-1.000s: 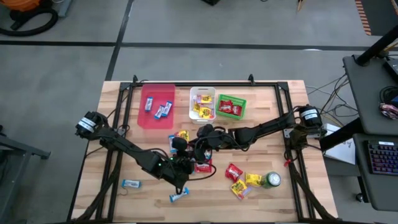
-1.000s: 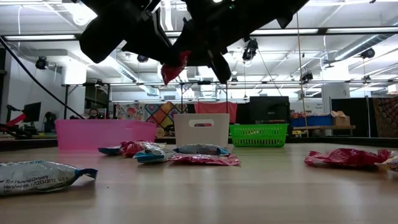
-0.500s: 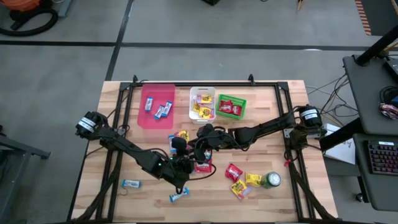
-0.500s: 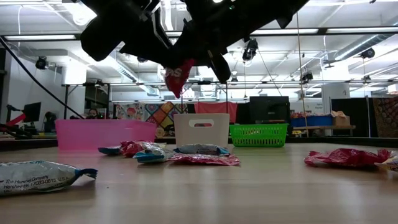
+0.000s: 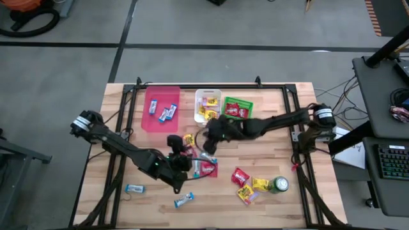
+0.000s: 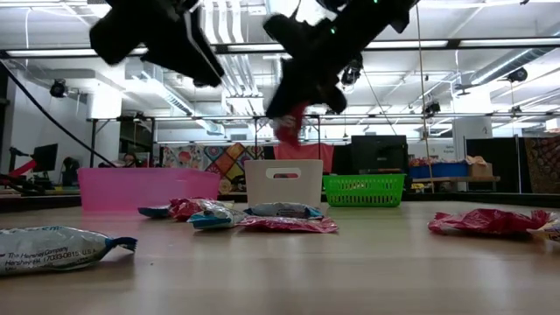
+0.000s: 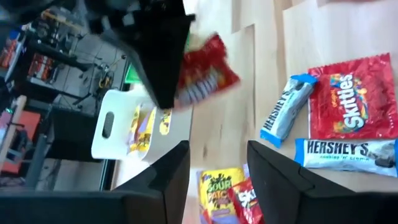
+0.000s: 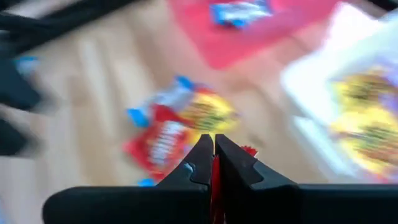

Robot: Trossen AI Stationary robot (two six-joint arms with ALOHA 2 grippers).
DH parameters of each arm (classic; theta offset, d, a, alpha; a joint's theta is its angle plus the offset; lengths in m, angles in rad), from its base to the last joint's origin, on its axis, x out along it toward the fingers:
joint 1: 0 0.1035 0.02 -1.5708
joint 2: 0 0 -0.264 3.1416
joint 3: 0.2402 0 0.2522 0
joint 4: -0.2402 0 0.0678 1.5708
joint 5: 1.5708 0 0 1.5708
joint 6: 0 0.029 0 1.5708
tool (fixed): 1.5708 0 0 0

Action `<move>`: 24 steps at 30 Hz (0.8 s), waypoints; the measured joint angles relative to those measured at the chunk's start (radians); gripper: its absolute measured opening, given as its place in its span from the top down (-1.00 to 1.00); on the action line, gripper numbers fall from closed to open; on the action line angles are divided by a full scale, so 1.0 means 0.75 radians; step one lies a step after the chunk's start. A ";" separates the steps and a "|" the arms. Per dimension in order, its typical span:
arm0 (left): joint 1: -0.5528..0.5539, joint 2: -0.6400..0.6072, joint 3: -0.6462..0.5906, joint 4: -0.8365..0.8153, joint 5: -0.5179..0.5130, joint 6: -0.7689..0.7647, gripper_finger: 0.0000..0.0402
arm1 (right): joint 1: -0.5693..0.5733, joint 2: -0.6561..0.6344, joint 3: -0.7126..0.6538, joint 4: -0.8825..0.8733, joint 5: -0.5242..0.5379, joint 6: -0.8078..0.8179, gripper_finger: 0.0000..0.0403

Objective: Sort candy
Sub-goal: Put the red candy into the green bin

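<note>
A red candy packet (image 6: 289,128) hangs in the air over the table's middle, with my right gripper (image 5: 213,132) shut on it; the left wrist view shows it too (image 7: 205,73). My left gripper (image 7: 217,171) stands open just left of it (image 5: 184,156), holding nothing. Below lie a red Skittles packet (image 7: 348,102) and blue-and-silver bars (image 7: 283,112). At the far side stand a pink tray (image 5: 153,120) with blue bars, a white bin (image 5: 197,106) with yellow packets and a green basket (image 5: 250,108) with red packets. My right gripper pinches the red packet between its two fingers at one edge (image 8: 215,177). The fingers slant down from the table's right side. The packet hangs below them (image 6: 290,133), clear of the table.
More candy lies loose: blue bars near the front left (image 5: 134,188) and front (image 5: 183,201), red and yellow packets (image 5: 249,185) at the front right beside a green can (image 5: 278,185). A black frame (image 5: 211,86) runs along the table's far edge.
My left gripper has opened, let go of the red packet and drawn back toward the table's left edge. My right gripper, shut on the packet, has carried it toward the far right, nearer the bins; the packet now hangs from it alone.
</note>
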 joint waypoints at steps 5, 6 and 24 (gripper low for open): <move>-0.034 -0.150 -0.084 0.007 0.000 -0.090 0.35 | -0.176 -0.114 0.001 -0.223 0.002 -0.077 0.96; -0.041 -0.179 -0.109 0.013 0.000 -0.111 0.37 | -0.214 -0.138 0.002 -0.261 0.003 -0.081 0.96; -0.120 -0.527 -0.459 0.252 -0.001 -0.390 0.46 | -0.760 -0.236 -0.188 -0.532 -0.291 -0.428 0.96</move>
